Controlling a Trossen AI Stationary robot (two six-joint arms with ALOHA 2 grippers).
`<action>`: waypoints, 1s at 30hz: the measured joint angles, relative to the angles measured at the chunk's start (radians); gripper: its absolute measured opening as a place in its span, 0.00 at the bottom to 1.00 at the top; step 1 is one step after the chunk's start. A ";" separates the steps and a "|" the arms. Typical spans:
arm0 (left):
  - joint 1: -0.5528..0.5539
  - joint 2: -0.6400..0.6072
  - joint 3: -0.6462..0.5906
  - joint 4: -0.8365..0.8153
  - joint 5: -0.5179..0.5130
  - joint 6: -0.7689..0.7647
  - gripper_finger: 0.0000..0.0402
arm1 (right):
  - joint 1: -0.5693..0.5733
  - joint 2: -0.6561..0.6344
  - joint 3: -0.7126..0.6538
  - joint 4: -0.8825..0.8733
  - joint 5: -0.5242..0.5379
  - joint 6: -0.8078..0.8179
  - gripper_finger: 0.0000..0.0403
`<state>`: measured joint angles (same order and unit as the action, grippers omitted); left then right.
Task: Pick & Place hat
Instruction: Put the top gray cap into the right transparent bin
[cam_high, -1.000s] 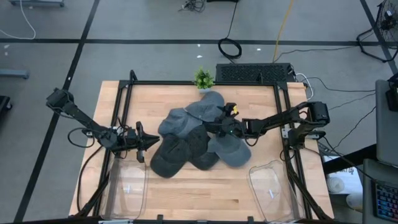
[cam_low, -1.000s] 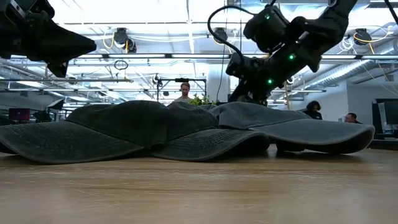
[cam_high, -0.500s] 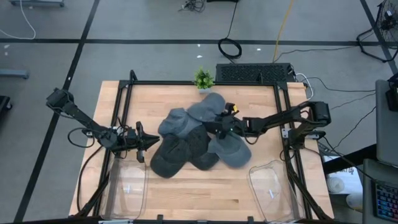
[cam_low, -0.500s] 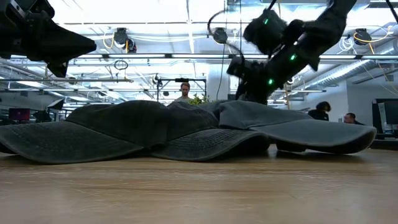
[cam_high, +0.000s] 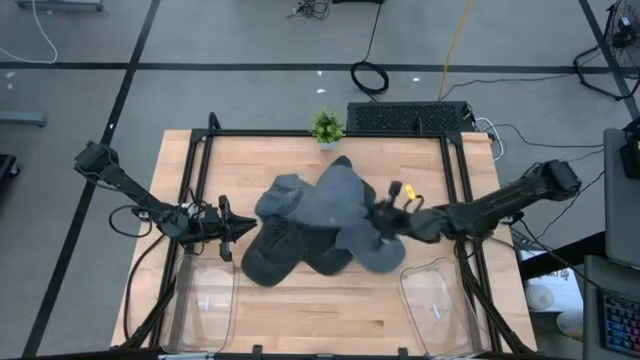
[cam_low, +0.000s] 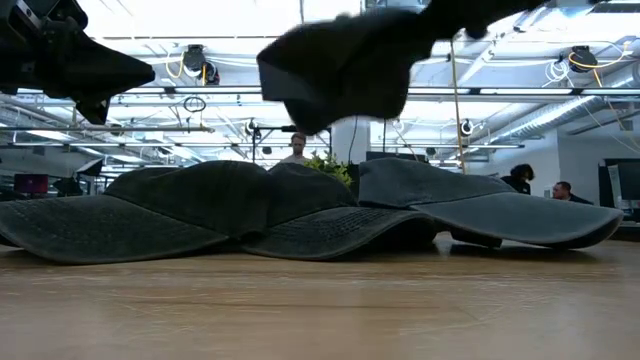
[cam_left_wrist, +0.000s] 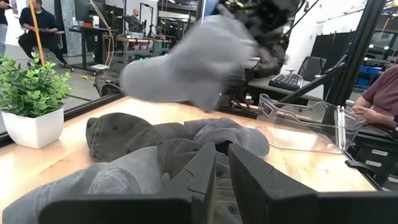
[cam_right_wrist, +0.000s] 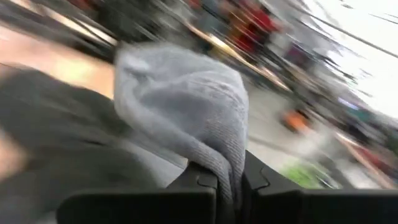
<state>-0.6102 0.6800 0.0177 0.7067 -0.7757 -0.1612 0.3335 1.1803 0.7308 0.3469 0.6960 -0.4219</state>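
Observation:
Several dark grey hats lie heaped in a pile (cam_high: 290, 245) at the table's middle, their brims flat on the wood (cam_low: 250, 210). A lighter grey hat (cam_high: 330, 195) hangs in the air above the pile (cam_low: 340, 55), with my right gripper (cam_high: 383, 222) shut on it at its right side. My left gripper (cam_high: 238, 228) stays low by the pile's left edge, its fingers nearly together with nothing between them (cam_left_wrist: 221, 168); it also sees the raised hat (cam_left_wrist: 186, 68). My right gripper pinches a bunched fold of the grey hat's cloth (cam_right_wrist: 227, 163) between its two fingers; which part of the hat this is does not show. The fingers come from the table's right. The hat reaches out leftward from them, lifted clear of the pile (cam_low: 330, 70).
A small potted plant (cam_high: 326, 127) stands at the far edge. Two clear plastic bins sit at the near left (cam_high: 205, 300) and near right (cam_high: 435, 295). Black frame rails (cam_high: 452, 180) run along both sides.
My right gripper has shut on the lighter grey hat at the pile's far right part. It has then risen and gone toward the table's right and near edge. The hat has come off the pile and now hangs clear above it; the other hats stayed put.

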 joint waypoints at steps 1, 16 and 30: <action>0.000 0.000 0.000 0.000 0.000 0.000 0.13 | 0.015 -0.030 -0.015 -0.002 -0.069 0.010 0.00; 0.000 0.000 0.000 -0.001 0.000 -0.001 0.13 | -0.013 -0.283 -0.161 0.098 -1.230 0.251 0.00; -0.027 -0.001 0.000 -0.239 0.367 -0.157 0.13 | 0.057 -0.269 -0.161 0.088 -1.507 0.432 0.00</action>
<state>-0.6376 0.6792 0.0177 0.4677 -0.4091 -0.3178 0.3910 0.9109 0.5694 0.4352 -0.8110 0.0100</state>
